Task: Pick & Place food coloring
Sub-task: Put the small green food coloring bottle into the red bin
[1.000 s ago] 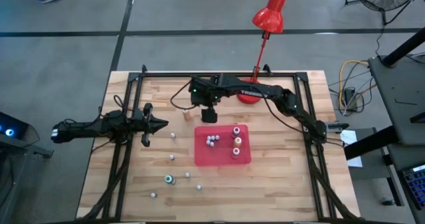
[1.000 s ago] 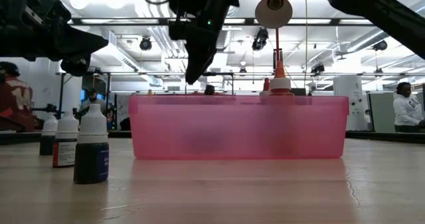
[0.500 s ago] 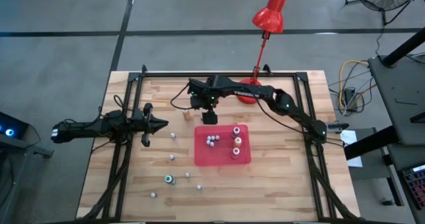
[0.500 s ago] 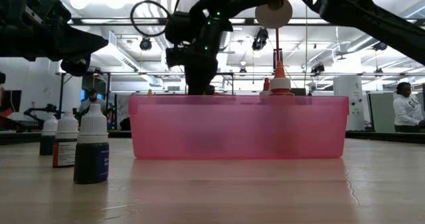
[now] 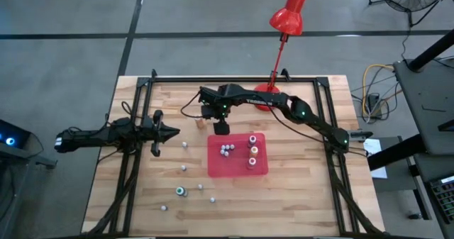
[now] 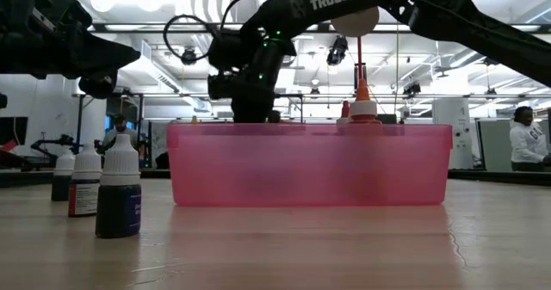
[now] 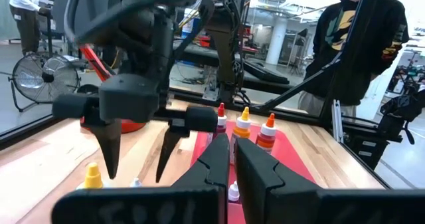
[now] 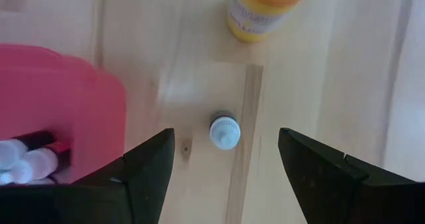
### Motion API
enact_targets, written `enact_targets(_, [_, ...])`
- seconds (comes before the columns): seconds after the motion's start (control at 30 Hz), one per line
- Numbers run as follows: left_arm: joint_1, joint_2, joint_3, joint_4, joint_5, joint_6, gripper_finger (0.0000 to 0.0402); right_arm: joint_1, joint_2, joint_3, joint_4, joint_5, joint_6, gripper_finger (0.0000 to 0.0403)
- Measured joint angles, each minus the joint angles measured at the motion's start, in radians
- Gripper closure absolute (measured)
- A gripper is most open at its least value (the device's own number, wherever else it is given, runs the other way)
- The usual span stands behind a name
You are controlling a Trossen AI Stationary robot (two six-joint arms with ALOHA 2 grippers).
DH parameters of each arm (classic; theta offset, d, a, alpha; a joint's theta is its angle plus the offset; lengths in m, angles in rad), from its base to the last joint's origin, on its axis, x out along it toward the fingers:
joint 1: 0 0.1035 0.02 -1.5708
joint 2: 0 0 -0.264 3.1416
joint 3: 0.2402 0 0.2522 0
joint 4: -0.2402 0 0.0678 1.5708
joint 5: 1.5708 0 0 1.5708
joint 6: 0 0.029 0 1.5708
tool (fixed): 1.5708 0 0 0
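- The right gripper hangs with fingers spread wide, empty.
- A small white-capped bottle stands on the worktop between them, untouched.
- The left gripper waits well apart, fingers nearly closed, empty.

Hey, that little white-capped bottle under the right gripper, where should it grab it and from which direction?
Grip the small bottle across its cap or the body just under it, coming straight down. It stands upright on bare wood, centred between the open fingers of the right gripper. The tray and the orange bottle stand apart from it, so a vertical descent looks clear.
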Motion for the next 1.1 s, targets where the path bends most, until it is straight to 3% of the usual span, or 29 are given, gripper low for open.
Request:
enact_targets(0.5, [0.000,0.000,0.000,0.000,0.000,0.000,0.0402,0.002,0.034,0.000,0.005,0.000,-0.023,0.0154])
enact_targets(1.1, [0.000,0.000,0.000,0.000,0.000,0.000,0.0402,0.002,0.034,0.000,0.004,0.000,-0.022,0.0308])
